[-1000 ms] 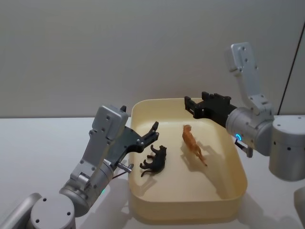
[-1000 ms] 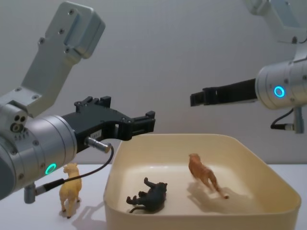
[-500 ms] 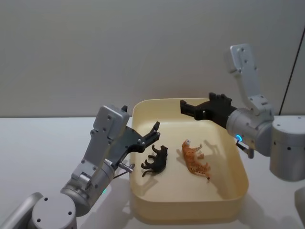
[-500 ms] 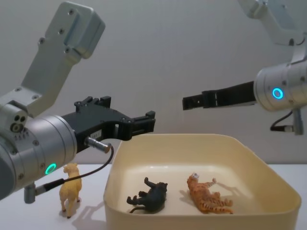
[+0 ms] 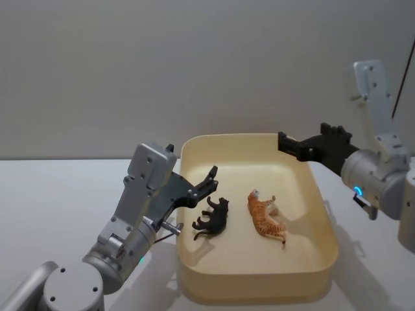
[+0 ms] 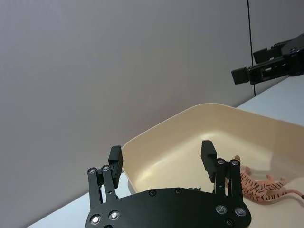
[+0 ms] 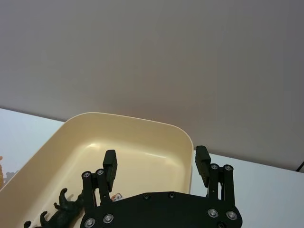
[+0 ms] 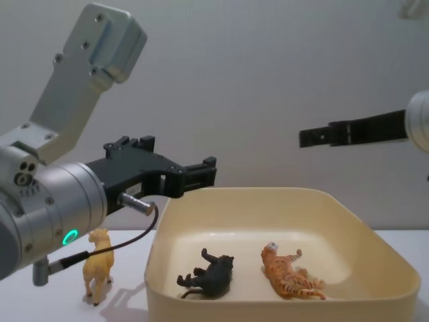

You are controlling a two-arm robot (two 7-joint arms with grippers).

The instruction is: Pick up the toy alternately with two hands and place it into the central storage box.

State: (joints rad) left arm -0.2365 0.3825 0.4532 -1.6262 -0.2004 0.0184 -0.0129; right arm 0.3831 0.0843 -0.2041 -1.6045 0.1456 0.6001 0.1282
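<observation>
A pale, matt white surface spreads across the near part of the scene, with a yellow toy animal on its left side and reaching to the far edge, where it meets the wall. The wall is plain grey, smooth and unmarked, and it closes off the whole far side. At the far right a thin dark line runs down the wall on a slant in the head view; it may be a cord or a seam, the view does not settle it. A soft grey shadow lies on the surface at the near right.
</observation>
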